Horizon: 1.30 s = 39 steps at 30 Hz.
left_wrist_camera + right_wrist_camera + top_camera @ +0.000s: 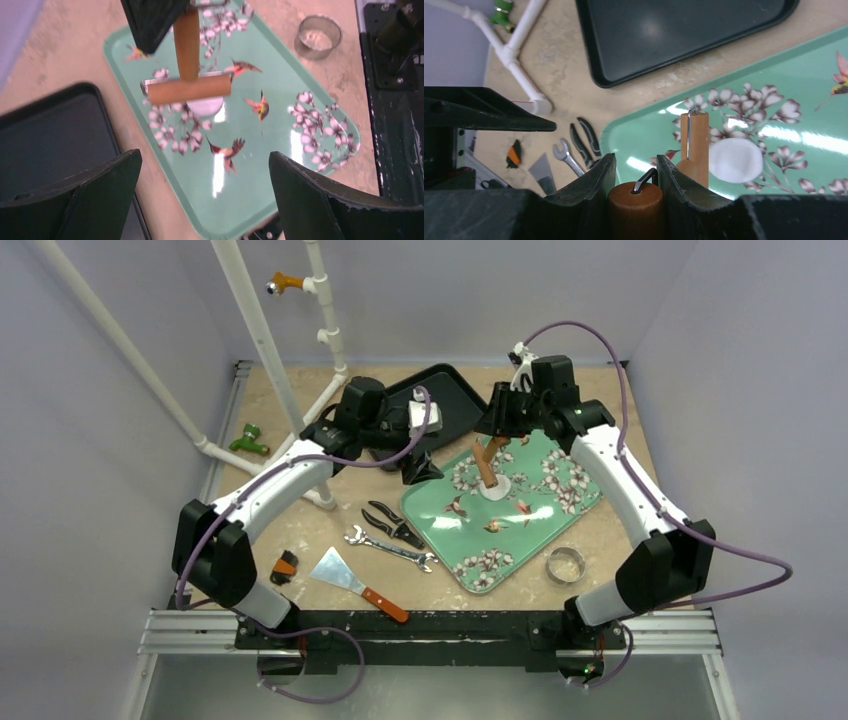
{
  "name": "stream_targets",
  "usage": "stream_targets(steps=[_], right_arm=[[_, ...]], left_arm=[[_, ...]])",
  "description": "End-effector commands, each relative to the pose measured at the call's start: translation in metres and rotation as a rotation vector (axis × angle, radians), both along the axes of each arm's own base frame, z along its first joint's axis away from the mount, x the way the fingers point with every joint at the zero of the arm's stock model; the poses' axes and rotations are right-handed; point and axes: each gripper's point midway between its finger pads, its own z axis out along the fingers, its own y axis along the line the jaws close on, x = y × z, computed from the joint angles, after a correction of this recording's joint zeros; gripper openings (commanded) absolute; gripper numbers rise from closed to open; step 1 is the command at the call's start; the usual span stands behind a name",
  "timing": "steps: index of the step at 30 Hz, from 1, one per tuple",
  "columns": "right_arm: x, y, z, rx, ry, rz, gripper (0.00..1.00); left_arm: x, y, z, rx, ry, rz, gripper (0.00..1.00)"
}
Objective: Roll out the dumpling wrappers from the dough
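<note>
Closest in, on the right wrist view: right jaws pinching the round wooden handle of a small roller, 1 finger on each side. Just past that, the roller's barrel in the air, well above the green floral tray and the 1 dumpling wrapper; not touching. Wrapper flat, white and roundish, near the tray's middle among the blossom and bird prints.

Left jaws spread wide, holding nothing, 2 dark fingers well apart. Hanging above the worktop just off the green tray's far left edge, beside the black tray.

On the worktop to the left of the green tray: black-handled pliers, a wrench and a scraper with a wooden grip. Off the tray's near right corner, apart from it: a shiny metal ring. At the far left: a white pipe frame with a green fitting near its foot.
</note>
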Motion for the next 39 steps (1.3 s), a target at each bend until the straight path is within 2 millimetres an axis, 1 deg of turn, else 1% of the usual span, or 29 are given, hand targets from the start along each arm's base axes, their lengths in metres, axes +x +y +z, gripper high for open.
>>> stream_targets(steps=[1, 3, 5, 8, 12, 14, 17, 19, 22, 24, 25, 27, 29, 30, 32, 33, 34, 35, 36, 37, 38, 39], right_arm=[[-0.005, 0.029, 0.068, 0.186, -0.145, 0.019, 0.0], [-0.009, 0.033, 0.082, 0.242, -0.169, 0.009, 0.0], [-0.014, 0.04, 0.095, 0.289, -0.19, 0.011, 0.0], [-0.02, 0.049, 0.111, 0.335, -0.215, 0.018, 0.0], [-0.025, 0.059, 0.116, 0.364, -0.211, 0.037, 0.0], [-0.027, 0.062, 0.119, 0.372, -0.214, 0.044, 0.0], [-0.029, 0.067, 0.121, 0.388, -0.214, 0.056, 0.0], [-0.031, 0.072, 0.124, 0.408, -0.212, 0.072, 0.0], [-0.035, 0.077, 0.133, 0.452, -0.219, 0.096, 0.0], [-0.036, 0.077, 0.137, 0.46, -0.226, 0.099, 0.0], [-0.036, 0.077, 0.139, 0.462, -0.23, 0.1, 0.0], [-0.037, 0.076, 0.138, 0.458, -0.229, 0.097, 0.0], [-0.038, 0.074, 0.134, 0.45, -0.221, 0.086, 0.0], [-0.036, 0.071, 0.132, 0.435, -0.224, 0.071, 0.0], [-0.033, 0.063, 0.125, 0.387, -0.227, 0.034, 0.0], [-0.028, 0.055, 0.119, 0.333, -0.229, -0.008, 0.0], [-0.023, 0.043, 0.11, 0.26, -0.221, -0.058, 0.09], [-0.023, 0.035, 0.1, 0.197, -0.192, -0.084, 0.31], [-0.022, 0.03, 0.095, 0.153, -0.188, -0.089, 0.54], [-0.023, 0.028, 0.092, 0.127, -0.183, -0.083, 0.73], [-0.023, 0.027, 0.09, 0.12, -0.18, -0.085, 0.82], [-0.024, 0.027, 0.089, 0.119, -0.186, -0.093, 0.89]], left_arm=[[0.006, -0.032, 0.049, -0.252, -0.127, -0.099, 1.0], [0.014, -0.039, 0.056, -0.303, -0.147, -0.092, 1.0], [0.02, -0.043, 0.06, -0.332, -0.199, -0.093, 1.0], [0.022, -0.047, 0.07, -0.39, -0.269, -0.109, 1.0], [0.022, -0.051, 0.094, -0.463, -0.307, -0.127, 1.0], [0.017, -0.054, 0.099, -0.474, -0.311, -0.151, 0.97], [0.01, -0.061, 0.092, -0.457, -0.309, -0.167, 0.91], [0.007, -0.065, 0.084, -0.437, -0.296, -0.177, 0.85], [0.011, -0.067, 0.076, -0.423, -0.267, -0.164, 0.79], [0.017, -0.068, 0.074, -0.418, -0.265, -0.144, 0.68], [0.019, -0.068, 0.074, -0.418, -0.266, -0.137, 0.6], [0.02, -0.069, 0.076, -0.418, -0.273, -0.135, 0.37], [0.02, -0.068, 0.076, -0.416, -0.274, -0.132, 0.08], [0.02, -0.067, 0.075, -0.409, -0.268, -0.122, 0.0], [0.025, -0.063, 0.072, -0.388, -0.276, -0.087, 0.0], [0.028, -0.061, 0.069, -0.373, -0.276, -0.063, 0.0], [0.031, -0.059, 0.068, -0.357, -0.285, -0.042, 0.0], [0.035, -0.057, 0.065, -0.337, -0.294, -0.022, 0.0], [0.038, -0.055, 0.065, -0.323, -0.305, 0.002, 0.0], [0.043, -0.052, 0.066, -0.314, -0.317, 0.03, 0.0], [0.049, -0.05, 0.066, -0.305, -0.322, 0.065, 0.0], [0.053, -0.048, 0.068, -0.303, -0.324, 0.088, 0.0]])
